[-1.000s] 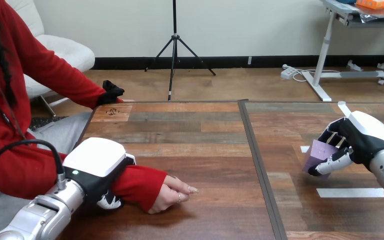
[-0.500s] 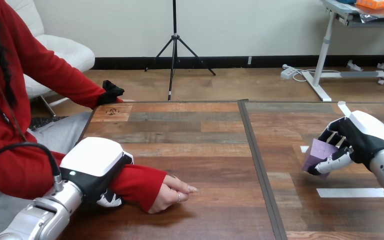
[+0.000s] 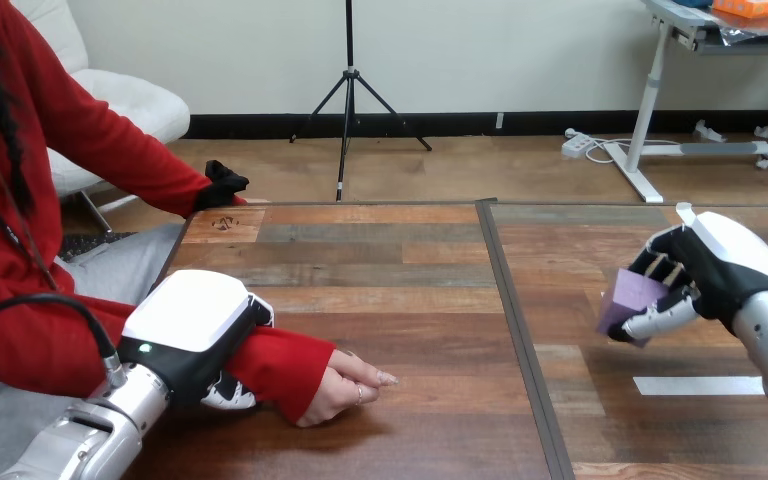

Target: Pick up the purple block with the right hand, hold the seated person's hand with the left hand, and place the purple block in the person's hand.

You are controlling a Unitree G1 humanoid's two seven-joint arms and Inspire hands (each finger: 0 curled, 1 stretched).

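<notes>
The purple block [image 3: 630,298] sits in the right hand [image 3: 708,268] over the right part of the wooden table [image 3: 400,290]. The fingers are curled behind it and the thumb is pressed across its lower front, so it is pinched between them. A white tape strip [image 3: 700,385] lies on the table just nearer the camera. Well apart, at the left, the person's hand [image 3: 345,385] rests palm down on the wood with its fingers loosely bent. The left hand [image 3: 192,325] lies over the person's wrist [image 3: 282,365] in its red sleeve, with its fingers wrapped under the sleeve.
</notes>
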